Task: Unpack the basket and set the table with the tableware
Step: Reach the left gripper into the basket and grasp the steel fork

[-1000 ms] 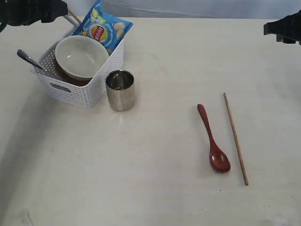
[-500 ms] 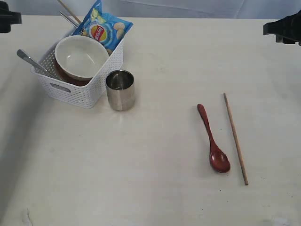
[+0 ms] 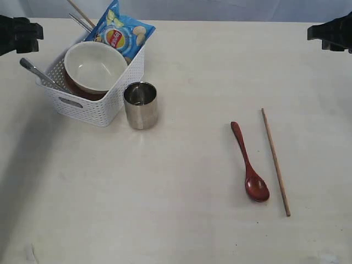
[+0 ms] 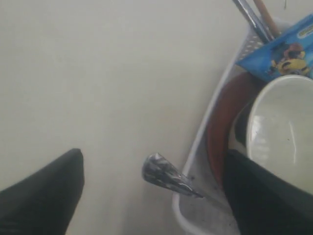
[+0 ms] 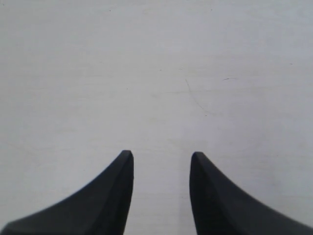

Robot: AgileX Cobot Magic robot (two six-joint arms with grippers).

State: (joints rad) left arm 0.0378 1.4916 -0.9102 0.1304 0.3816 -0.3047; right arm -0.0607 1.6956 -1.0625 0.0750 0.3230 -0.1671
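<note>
The white basket (image 3: 93, 108) stands at the table's (image 3: 181, 220) back left. It holds a cream bowl (image 3: 94, 67) resting on a reddish-brown plate (image 3: 72, 87), a steel utensil handle (image 3: 36, 70), another steel utensil (image 3: 81, 22) and a chopstick (image 3: 80, 12). A steel cup (image 3: 141, 104) stands beside the basket. A dark red spoon (image 3: 250, 163) and one chopstick (image 3: 275, 160) lie at the right. My left gripper (image 3: 27, 36) hovers open left of the basket, with the steel handle (image 4: 164, 174) below and between its fingers (image 4: 44, 196), untouched. My right gripper (image 3: 325, 34) is open over bare table (image 5: 156, 73).
A blue chip bag (image 3: 118, 30) leans in the basket's far end and also shows in the left wrist view (image 4: 283, 46). The basket rim (image 4: 195, 147), plate (image 4: 221, 122) and bowl (image 4: 283, 132) lie under the left gripper's one finger.
My left gripper has gone from above the basket's far-left corner out to the left, then come back a little toward the basket. Nothing on the table has moved.
</note>
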